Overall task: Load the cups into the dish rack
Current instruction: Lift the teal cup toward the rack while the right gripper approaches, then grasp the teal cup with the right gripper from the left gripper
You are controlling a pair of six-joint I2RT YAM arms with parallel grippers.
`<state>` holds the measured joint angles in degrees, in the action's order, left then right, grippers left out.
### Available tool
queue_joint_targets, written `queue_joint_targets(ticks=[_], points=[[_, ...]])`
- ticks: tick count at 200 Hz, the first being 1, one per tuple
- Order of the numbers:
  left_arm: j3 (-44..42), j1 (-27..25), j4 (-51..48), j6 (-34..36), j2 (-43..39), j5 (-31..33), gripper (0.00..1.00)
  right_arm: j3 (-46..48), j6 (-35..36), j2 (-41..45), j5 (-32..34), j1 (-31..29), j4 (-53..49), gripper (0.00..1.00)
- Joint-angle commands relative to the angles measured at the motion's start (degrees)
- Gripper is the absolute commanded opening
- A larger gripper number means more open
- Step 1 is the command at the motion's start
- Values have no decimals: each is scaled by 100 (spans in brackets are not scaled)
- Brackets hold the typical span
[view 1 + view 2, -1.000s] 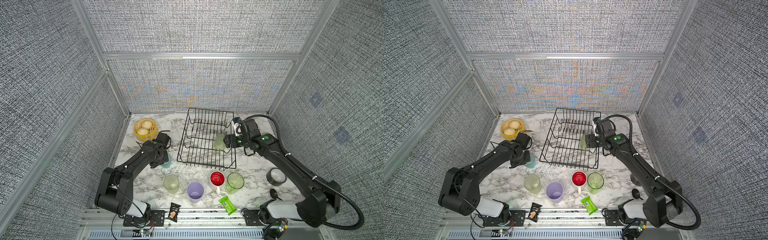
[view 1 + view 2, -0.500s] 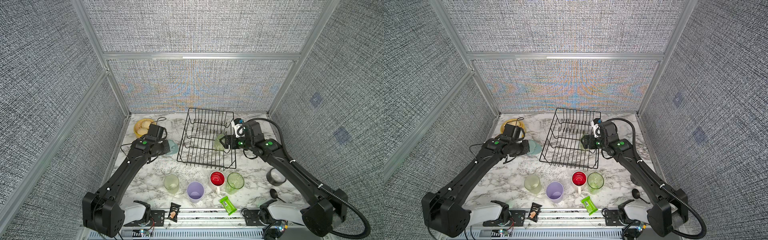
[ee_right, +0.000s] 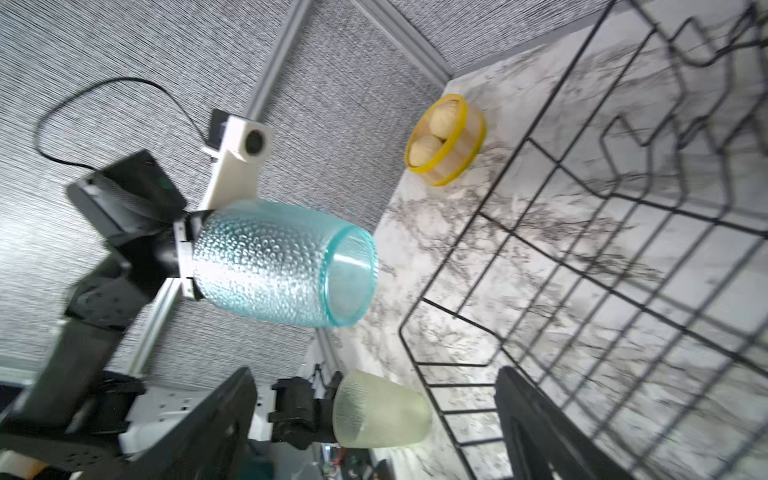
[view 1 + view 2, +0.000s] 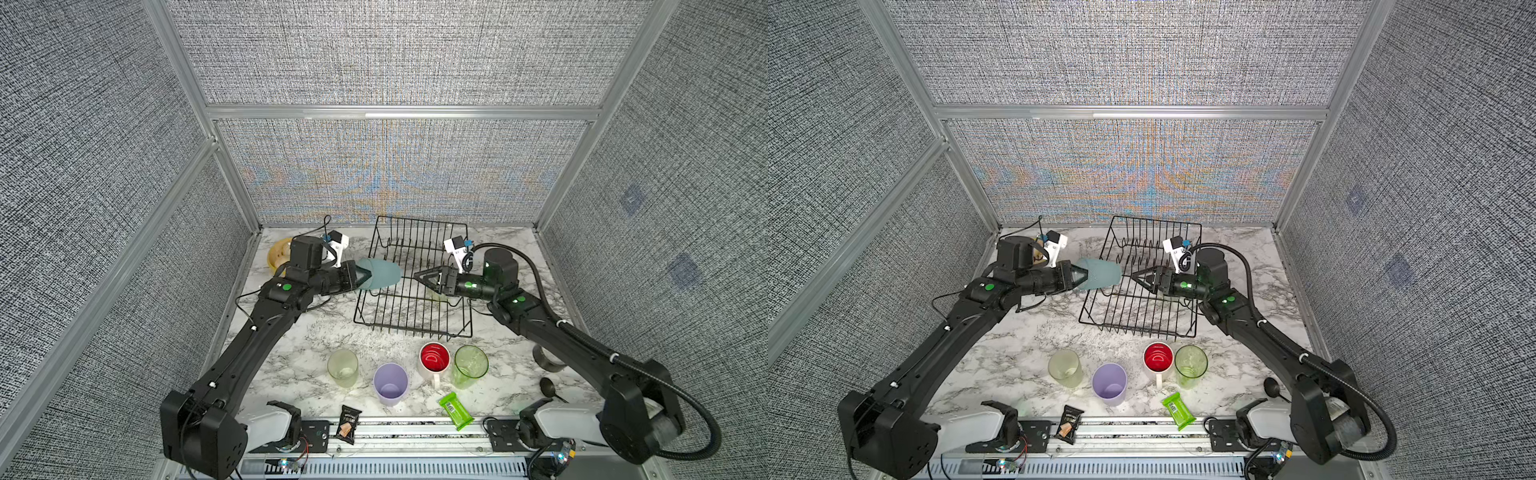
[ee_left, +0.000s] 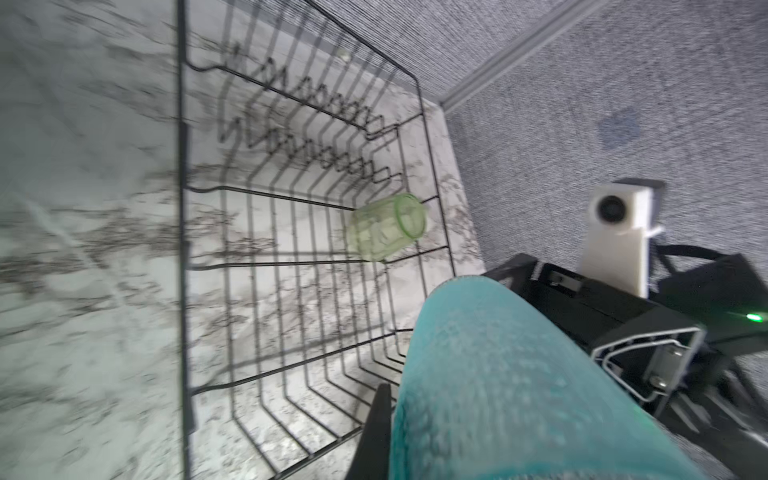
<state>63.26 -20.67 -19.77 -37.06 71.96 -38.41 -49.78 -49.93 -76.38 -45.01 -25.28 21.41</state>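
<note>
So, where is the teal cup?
In both top views the teal cup lies sideways in the left claw, over the rack at its left edge.

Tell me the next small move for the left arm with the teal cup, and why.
Probably ease the teal cup forward over the left rim of the dish rack and hand it to the open right gripper. The left gripper holds it sideways, mouth toward the rack, about at that rim. A clear green cup lies near the rack's right side, and the right gripper hangs open over the middle.
</note>
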Motion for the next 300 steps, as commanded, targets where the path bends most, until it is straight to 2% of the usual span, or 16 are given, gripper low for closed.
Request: queue_joint_targets(ticks=[1, 33, 57, 98, 148, 169, 183, 197, 220, 250, 278, 300], points=[[-98, -32, 1388, -606, 76, -1122, 0, 197, -1900, -294, -603, -17, 2687, 90], [-410, -67, 2595, -1337, 205, -1565, 0, 325, -3251, -999, -615, -50, 4741, 91], [-429, -86, 2618, -1386, 253, -1618, 0, 281, -3894, -1464, -495, -129, 5859, 90], [-451, -87, 2575, -1321, 313, -1661, 0, -2, -3726, -1592, -519, -449, 5847, 90], [-467, -87, 2608, -1386, 450, -1685, 0, -194, -3750, -1741, -489, -544, 5841, 77], [-477, -86, 2491, -1295, 448, -1576, 6, -158, -3739, -1792, -453, -540, 5770, 72], [-441, -85, 2372, -1232, 458, -1551, 17, -133, -3711, -1834, -456, -540, 5744, 67], [-360, -87, 2057, -1078, 459, -1430, 29, -104, -3622, -1841, -404, -540, 5609, 66], [-305, -69, 1573, -794, 413, -1139, 36, -102, -3376, -1844, -390, -514, 5286, 64], [-157, -4, 701, -323, 272, -690, 53, -120, -2737, -1745, -403, -377, 4206, 63], [-81, 36, -430, 243, -237, 682, 63, -337, -1396, -1554, -404, -278, 2336, 62], [-107, 38, -1065, 643, -705, 1539, 66, -679, -50, -1374, -199, -263, 633, 62]])
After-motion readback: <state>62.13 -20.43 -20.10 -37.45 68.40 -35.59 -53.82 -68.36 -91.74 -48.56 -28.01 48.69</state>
